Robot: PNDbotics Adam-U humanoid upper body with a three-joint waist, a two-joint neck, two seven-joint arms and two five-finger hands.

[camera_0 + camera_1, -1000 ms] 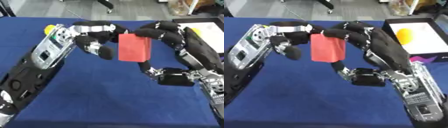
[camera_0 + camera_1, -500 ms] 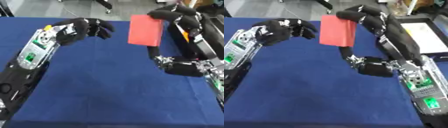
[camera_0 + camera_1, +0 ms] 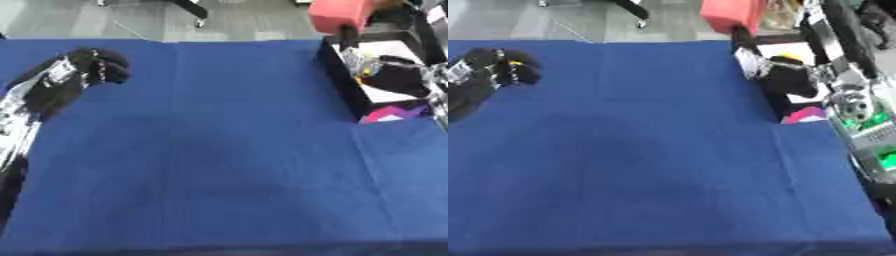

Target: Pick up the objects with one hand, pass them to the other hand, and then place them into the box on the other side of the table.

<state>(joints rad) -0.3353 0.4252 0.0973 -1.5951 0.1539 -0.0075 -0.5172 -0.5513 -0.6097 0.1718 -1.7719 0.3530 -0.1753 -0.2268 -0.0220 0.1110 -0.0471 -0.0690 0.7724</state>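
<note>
A red block [image 3: 339, 13] hangs at the top right edge of the view, above the far left corner of the box [image 3: 338, 67]. My right hand [image 3: 742, 36] is shut on it, reaching up from the wrist over the box; the fingers behind the block are mostly cut off by the frame. The box has black walls and a white floor, with a yellow thing [image 3: 786, 48] inside and a magenta print on the outside of its front wall. My left hand [image 3: 91, 68] hovers over the blue table [image 3: 210, 150] at the far left, fingers curled and holding nothing.
My right forearm [image 3: 859, 117] with green lights runs along the right edge beside the box. Grey floor and a chair base [image 3: 194, 9] lie beyond the table's far edge.
The red block passed from between both hands into my right hand alone, which carried it right and up over the box. My left hand let go and pulled back to the left.
</note>
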